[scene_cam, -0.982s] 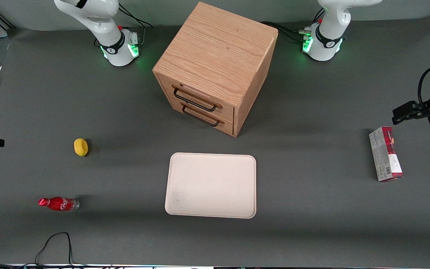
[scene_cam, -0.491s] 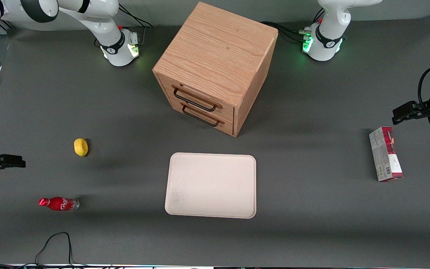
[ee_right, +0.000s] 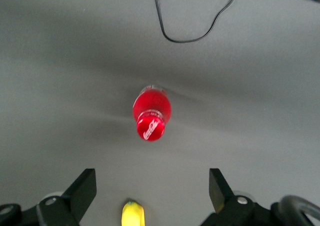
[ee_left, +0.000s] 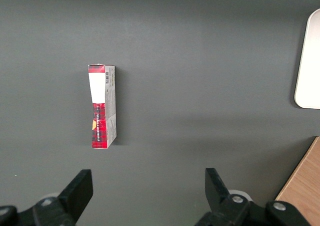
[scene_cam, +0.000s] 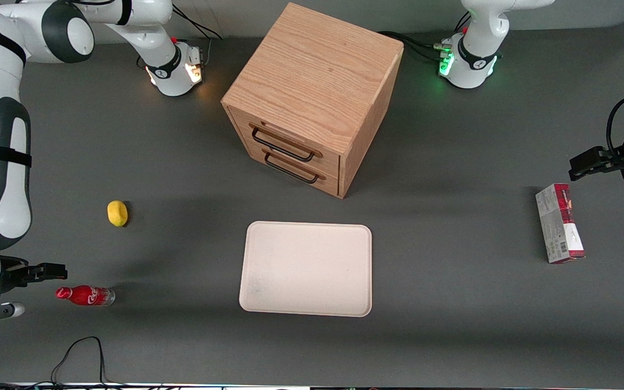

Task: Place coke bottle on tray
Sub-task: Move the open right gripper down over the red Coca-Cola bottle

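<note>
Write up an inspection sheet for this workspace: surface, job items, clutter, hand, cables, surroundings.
Surface: dark grey table, no spills seen.
Job's things: coke bottle lies on its side on the table toward the working arm's end, free; tray lies flat in front of the drawer cabinet's drawers and carries nothing.
Clutter: lemon farther from the front camera than the bottle; drawer cabinet, both drawers shut; carton box toward the parked arm's end.
Hand: right hand open, above the table beside the bottle's cap, no contact.
Cables: black cable loops on the table near the front edge.
Surroundings: nothing seen.
</note>
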Controlling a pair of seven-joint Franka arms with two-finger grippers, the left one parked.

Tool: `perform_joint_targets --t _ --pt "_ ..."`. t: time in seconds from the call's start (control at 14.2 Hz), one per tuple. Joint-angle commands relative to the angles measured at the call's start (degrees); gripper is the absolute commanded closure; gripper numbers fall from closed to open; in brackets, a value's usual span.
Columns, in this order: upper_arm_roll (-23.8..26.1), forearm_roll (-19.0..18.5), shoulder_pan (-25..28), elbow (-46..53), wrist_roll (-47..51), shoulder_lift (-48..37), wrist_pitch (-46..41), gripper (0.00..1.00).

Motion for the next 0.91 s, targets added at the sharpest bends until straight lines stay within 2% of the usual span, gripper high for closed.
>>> perform_joint_targets --t 0.0,0.84 --pt "1.3 0.5 -0.6 2.7 1.4 2.3 1.6 0.0" --pt "1.7 0.9 -0.6 2.1 1.4 6.7 8.6 0.0"
